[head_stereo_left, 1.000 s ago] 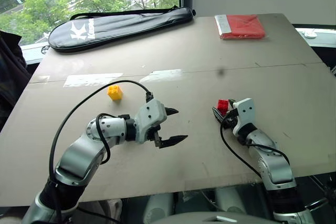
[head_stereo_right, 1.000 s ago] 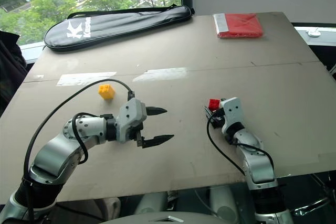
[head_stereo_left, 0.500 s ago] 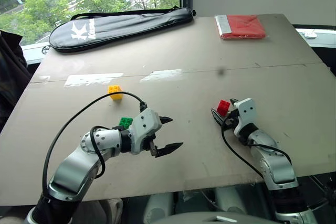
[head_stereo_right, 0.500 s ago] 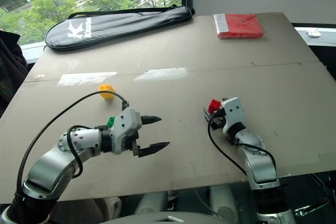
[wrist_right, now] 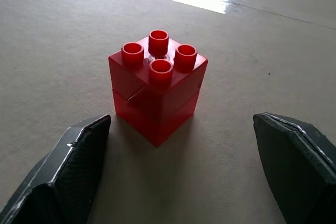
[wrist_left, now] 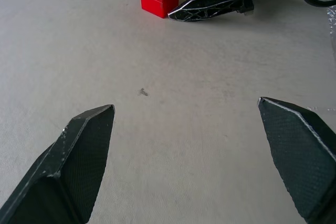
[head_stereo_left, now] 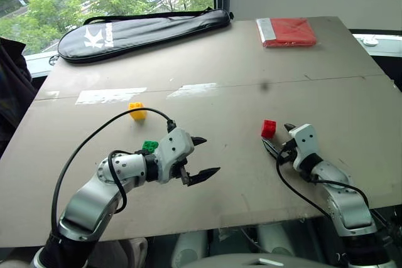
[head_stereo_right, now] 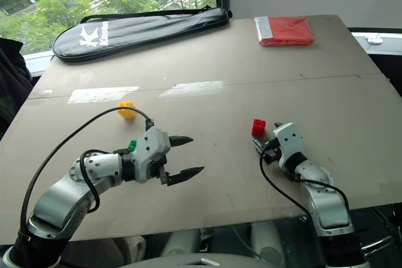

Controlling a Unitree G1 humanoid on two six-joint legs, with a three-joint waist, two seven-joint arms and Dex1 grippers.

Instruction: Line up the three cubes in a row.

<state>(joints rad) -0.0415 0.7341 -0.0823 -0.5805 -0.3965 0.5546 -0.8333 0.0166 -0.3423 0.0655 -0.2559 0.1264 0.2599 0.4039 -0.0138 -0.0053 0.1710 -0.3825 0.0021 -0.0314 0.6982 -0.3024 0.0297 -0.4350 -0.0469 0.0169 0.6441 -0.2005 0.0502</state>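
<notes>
- Red cube (wrist_right: 157, 88): stands upright on the table (head_stereo_left: 251, 80), studs up, just ahead of the right gripper (wrist_right: 178, 174) and nearer its left finger than its right, without touching either.
- Right gripper: fingers spread wide, nothing held.
- Left gripper (head_stereo_left: 200, 157): fingers spread wide, empty, pointing across bare table toward the red cube, which lies well beyond its tips.
- Green cube (head_stereo_left: 150, 146): sits just behind the left gripper's body, beside the wrist. Yellow cube (head_stereo_left: 137, 111): farther out past the green one, well clear of the fingers.
- Handling, judged: the cubes look like light, rigid moulded plastic with smooth, glossy walls, likely to slip or skate under an off-centre pinch, not fragile.
- Grip point, judged: close on two opposite flat side walls, below the studs, roughly mid-height. The red cube stands corner-on to the right fingers, so the pads may meet edges unless the wrist is turned.
- Hard to make out: the green cube is partly covered by the left gripper's housing and its orientation cannot be read. The red cube's far faces are hidden.
</notes>
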